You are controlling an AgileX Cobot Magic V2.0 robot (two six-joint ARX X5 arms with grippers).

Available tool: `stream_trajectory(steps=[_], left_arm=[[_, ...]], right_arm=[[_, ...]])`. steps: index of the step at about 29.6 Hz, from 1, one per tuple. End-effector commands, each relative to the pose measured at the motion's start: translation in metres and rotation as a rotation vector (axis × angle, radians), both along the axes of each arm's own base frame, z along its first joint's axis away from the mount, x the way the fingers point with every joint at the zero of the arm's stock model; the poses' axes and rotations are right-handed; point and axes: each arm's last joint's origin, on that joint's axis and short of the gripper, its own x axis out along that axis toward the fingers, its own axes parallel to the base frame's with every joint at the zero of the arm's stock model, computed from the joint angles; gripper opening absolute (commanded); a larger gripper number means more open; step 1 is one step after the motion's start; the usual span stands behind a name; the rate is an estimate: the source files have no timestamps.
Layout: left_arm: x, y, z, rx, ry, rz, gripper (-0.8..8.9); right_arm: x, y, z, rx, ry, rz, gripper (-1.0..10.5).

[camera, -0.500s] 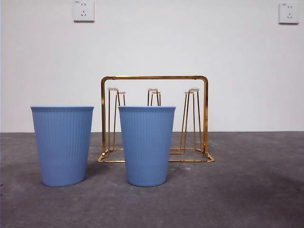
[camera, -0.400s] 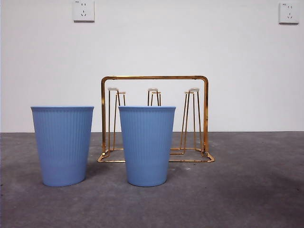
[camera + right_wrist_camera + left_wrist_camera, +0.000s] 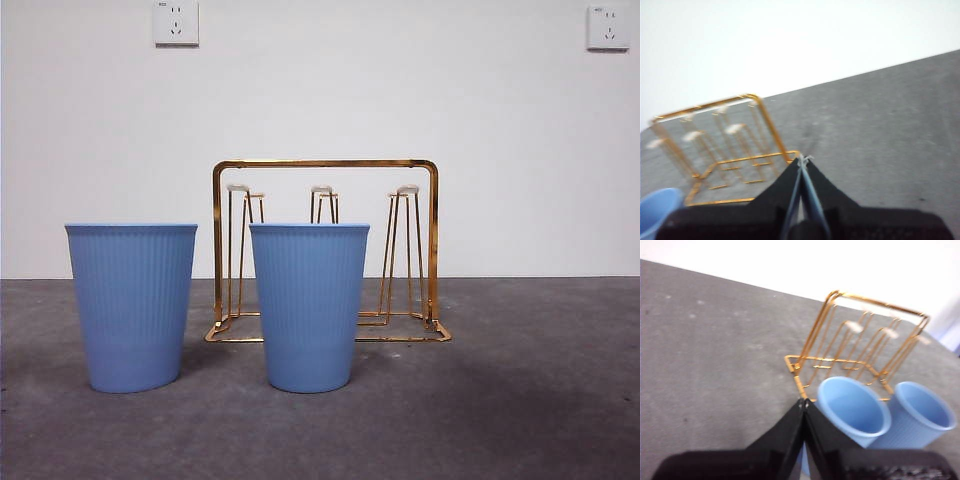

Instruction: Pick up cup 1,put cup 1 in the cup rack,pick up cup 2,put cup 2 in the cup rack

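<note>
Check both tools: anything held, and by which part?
Nothing held. Left tool and right tool are both shut with nothing between the jaws. Both blue cups stand untouched in front of the rack.

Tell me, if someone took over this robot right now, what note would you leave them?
Left gripper: shut, empty, above the table near the two cups.
Right gripper: shut, empty, near the cup rack's end.
Both blue cups, the left cup and the middle cup, stand upright on the table in front of the gold cup rack.
Done: nothing yet; the rack holds no cup.
Left: pick up each cup and put it in the rack.
</note>
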Motion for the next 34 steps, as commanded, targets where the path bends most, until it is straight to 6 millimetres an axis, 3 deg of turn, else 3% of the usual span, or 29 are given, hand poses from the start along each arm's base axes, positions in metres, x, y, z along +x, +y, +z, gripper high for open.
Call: stream_trajectory(steps=[1, 6, 18, 29, 31, 33, 34], left_arm=[[-0.008, -0.001, 0.021, -0.019, -0.003, -0.02, -0.06], [-0.025, -0.002, 0.053, -0.006, 0.032, -0.085, -0.06], [-0.044, -0.004, 0.102, 0.085, 0.174, -0.196, -0.06], [-0.036, -0.007, 0.135, 0.096, 0.27, -0.285, -0.02], [-0.03, -0.008, 0.136, 0.072, 0.296, -0.338, 0.07], [-0.024, -0.01, 0.136, 0.04, 0.32, -0.398, 1.74], [-0.02, -0.011, 0.136, 0.03, 0.332, -0.415, 3.44]], right_arm=[[-0.005, 0.001, 0.018, 0.021, 0.017, 0.043, -0.1], [-0.012, 0.004, 0.055, -0.018, 0.077, 0.137, -0.1], [-0.009, 0.008, 0.125, -0.166, 0.313, 0.354, -0.1], [0.002, 0.008, 0.151, -0.243, 0.516, 0.43, 0.0], [0.004, 0.008, 0.151, -0.236, 0.52, 0.434, 0.6], [0.007, 0.009, 0.151, -0.21, 0.53, 0.455, 2.2], [0.008, 0.009, 0.151, -0.182, 0.545, 0.453, 3.0]])
